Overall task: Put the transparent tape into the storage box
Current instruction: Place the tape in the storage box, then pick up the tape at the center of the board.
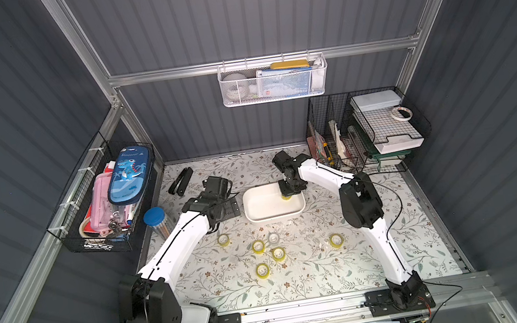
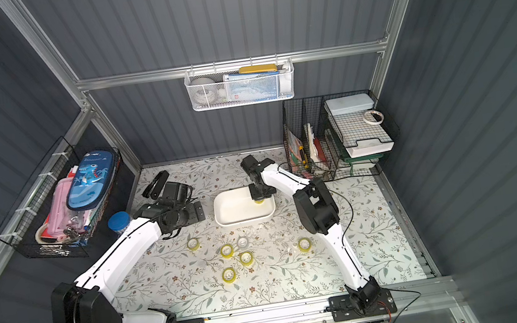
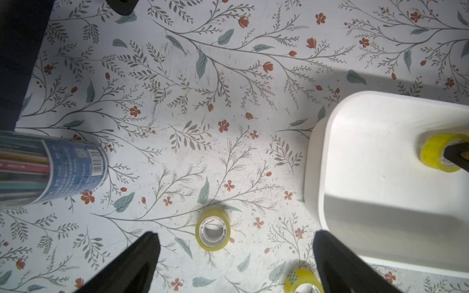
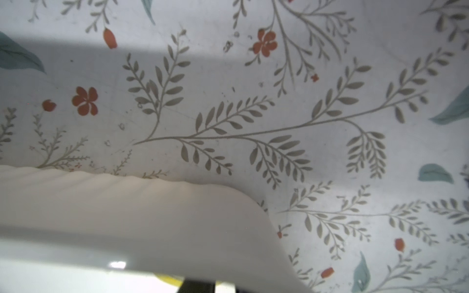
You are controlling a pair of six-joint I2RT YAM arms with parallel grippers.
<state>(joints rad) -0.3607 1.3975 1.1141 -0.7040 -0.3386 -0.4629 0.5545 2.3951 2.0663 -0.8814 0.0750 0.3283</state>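
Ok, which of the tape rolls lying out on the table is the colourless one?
The greyish-white roll, the one closest to the storage box; the other five loose rolls look yellow.

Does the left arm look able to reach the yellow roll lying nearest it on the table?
Probably yes: the roll lies flat, close to the wide-open left end effector, with nothing between them.

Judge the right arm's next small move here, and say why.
Probably let the right gripper open fully, then lift straight up. Its roll already looks set down on the floor of the box, with a finger in its core; whether the grip has released cannot be told. Six other rolls wait on the table.
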